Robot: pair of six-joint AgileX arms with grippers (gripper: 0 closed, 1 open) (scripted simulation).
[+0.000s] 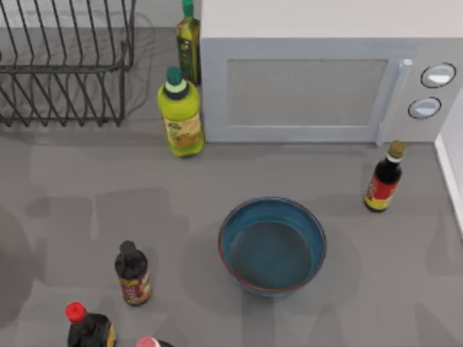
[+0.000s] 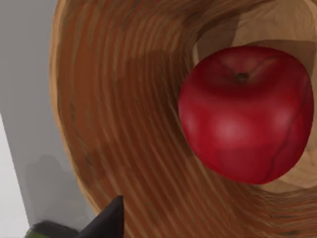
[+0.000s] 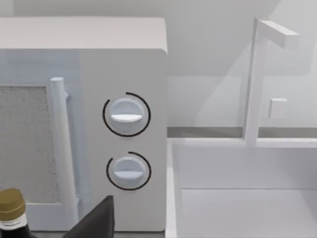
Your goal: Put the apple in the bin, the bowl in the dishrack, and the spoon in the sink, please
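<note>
Nearest along the desk's (image 1: 58,188) front edge we list three dark bottles: one red-capped (image 1: 88,329), one pink-capped (image 1: 150,343) just beside it, one black-capped (image 1: 132,273) a little further in.

Next, the bowl (image 1: 272,246): teal, reddish rim, upright on the desk right of centre, nothing in it, well apart from the dishrack.

Further back, a small dark sauce bottle (image 1: 383,178) with a gold cap stands near the right side, also seen by our right wrist camera (image 3: 11,210).

At the rear: the dishrack (image 1: 65,61) in the far left corner; a yellow-green bottle (image 1: 180,112) and a darker oil bottle (image 1: 189,47) behind it; the microwave (image 1: 318,79) with two dials, its front also seen from our right wrist (image 3: 124,148).

Right of the microwave: the white sink (image 3: 247,198) with a square tap (image 3: 260,79).

Apple (image 2: 245,114): red, lying inside a wooden container (image 2: 124,124) seen by our left wrist camera.

Left claw: a dark tip (image 2: 106,220) shows; we cannot tell its state. Right claw: a dark tip (image 3: 96,220) shows, facing the microwave; state likewise untold.
</note>
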